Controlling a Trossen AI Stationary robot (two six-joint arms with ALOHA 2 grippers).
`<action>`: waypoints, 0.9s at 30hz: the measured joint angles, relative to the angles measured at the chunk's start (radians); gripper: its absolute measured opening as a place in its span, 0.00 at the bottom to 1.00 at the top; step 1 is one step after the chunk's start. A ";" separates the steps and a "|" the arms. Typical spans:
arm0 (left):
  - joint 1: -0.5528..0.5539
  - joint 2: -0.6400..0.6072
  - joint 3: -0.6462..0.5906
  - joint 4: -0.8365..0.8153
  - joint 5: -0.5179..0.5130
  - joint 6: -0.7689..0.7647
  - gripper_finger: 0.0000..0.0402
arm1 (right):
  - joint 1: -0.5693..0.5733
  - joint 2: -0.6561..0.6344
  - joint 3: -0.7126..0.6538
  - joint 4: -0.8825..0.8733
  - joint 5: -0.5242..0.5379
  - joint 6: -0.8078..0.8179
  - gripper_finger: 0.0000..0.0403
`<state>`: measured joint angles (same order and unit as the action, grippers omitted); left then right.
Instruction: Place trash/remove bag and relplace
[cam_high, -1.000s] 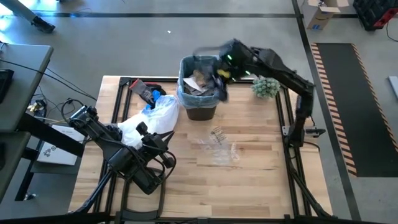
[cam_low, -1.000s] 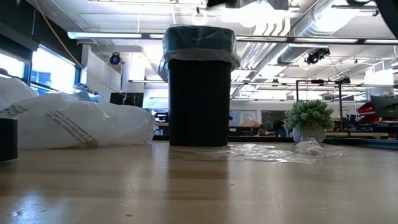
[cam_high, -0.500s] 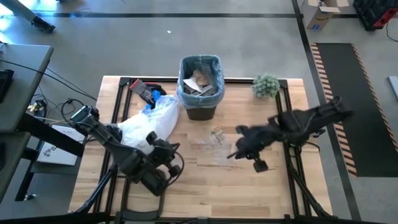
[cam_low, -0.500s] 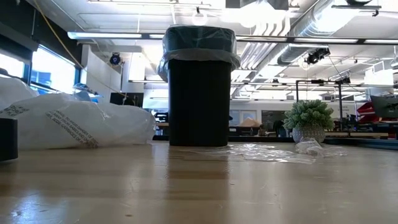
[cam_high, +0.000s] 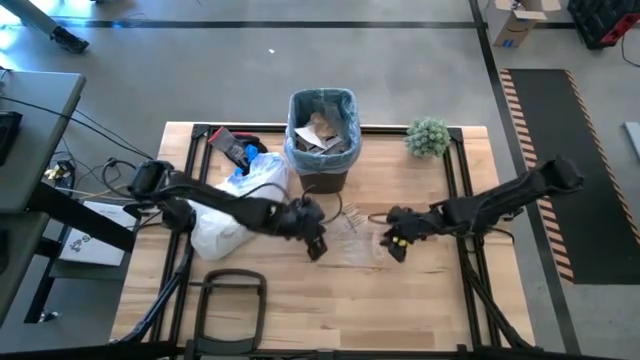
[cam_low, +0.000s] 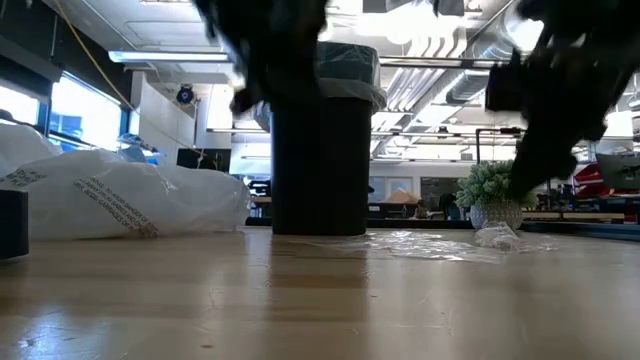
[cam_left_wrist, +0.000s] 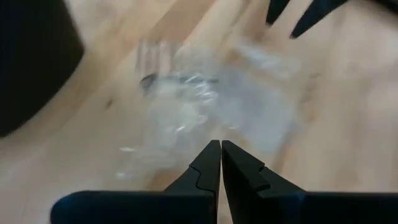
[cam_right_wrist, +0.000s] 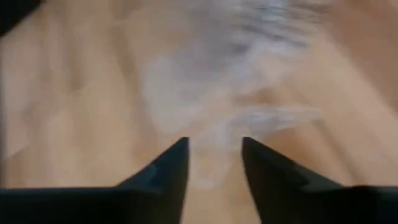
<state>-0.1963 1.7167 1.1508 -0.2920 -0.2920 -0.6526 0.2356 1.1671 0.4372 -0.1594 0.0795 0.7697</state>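
Now both arms reach over the middle of the table, one from each side of the clear wrappers (cam_high: 352, 238) that lie flat on the wood in front of the bin (cam_high: 322, 140). The left gripper (cam_high: 316, 243) has its fingers pressed tight together and holds nothing. The right gripper (cam_high: 394, 243) has its fingers spread apart just above the crinkly plastic, also holding nothing. A moment ago the left arm was folded up near the front left corner, and the right gripper was a little farther from the wrappers. A second ago the right arm was up at the bin. So it looks like the next bit of trash is about to be picked up. Brown paper scraps (cam_high: 322, 130) already sit inside the blue bag (cam_high: 345, 100), which lines the bin. The white bag (cam_high: 240, 195) lies to the left, and the little plant (cam_high: 428, 137) stands at the back right.
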 joint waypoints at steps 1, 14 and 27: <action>0.024 0.013 -0.015 0.013 0.028 -0.001 0.00 | -0.031 0.008 -0.023 0.022 -0.001 0.001 0.43; 0.145 0.301 -0.039 0.263 0.312 0.000 0.00 | -0.278 0.260 -0.058 0.342 -0.144 0.018 0.69; 0.158 0.384 -0.040 0.419 0.372 -0.019 0.00 | -0.295 0.514 0.020 0.633 -0.283 0.016 0.62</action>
<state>-0.0383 2.1003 1.1103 0.1274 0.0803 -0.6712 -0.0595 1.6814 0.4569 0.4739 -0.2038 0.7862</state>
